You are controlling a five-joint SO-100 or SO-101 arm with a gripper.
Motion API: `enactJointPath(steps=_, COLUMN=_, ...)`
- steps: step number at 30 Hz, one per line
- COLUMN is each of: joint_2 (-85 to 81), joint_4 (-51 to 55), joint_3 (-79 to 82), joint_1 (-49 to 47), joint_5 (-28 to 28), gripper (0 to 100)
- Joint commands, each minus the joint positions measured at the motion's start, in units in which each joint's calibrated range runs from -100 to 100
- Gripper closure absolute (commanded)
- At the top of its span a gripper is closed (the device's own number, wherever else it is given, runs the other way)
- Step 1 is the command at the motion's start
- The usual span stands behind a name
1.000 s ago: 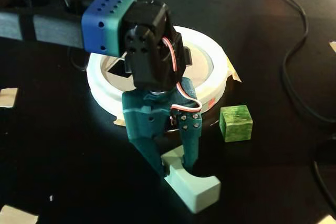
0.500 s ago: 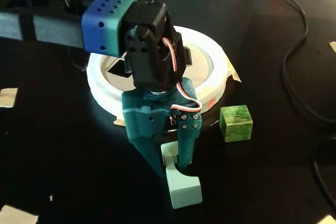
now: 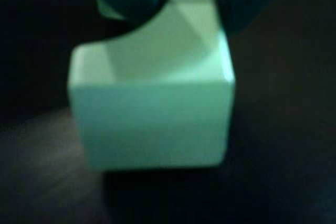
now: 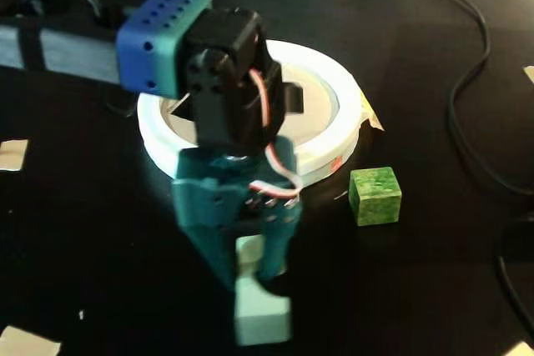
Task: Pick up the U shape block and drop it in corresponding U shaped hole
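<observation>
The U shape block (image 3: 152,124) is pale mint green and fills the middle of the wrist view, blurred, with its curved notch facing left. In the fixed view it (image 4: 262,313) lies low at the front, on or just above the black table; I cannot tell which. My teal gripper (image 4: 250,268) reaches down over it. Its two fingers stand on either side of the middle part of the block, and the gripper (image 3: 189,3) is shut on that part. The white round board with the shaped holes (image 4: 334,143) lies behind the arm, and the arm hides most of its holes.
A green cube (image 4: 375,196) sits on the table to the right of the gripper, just in front of the white board. A black cable (image 4: 467,81) loops along the right side. Pale paper scraps (image 4: 12,154) lie near the table's edges.
</observation>
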Motion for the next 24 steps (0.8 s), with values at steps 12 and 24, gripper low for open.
enactJointPath(steps=12, joint_2=-33.6, joint_4=4.6, joint_3=-1.8, joint_1=-10.8, joint_5=-26.8, gripper=90)
enactJointPath(steps=24, joint_2=-44.6, joint_4=4.6, joint_3=13.7, joint_1=-44.0, joint_5=-58.9, gripper=90)
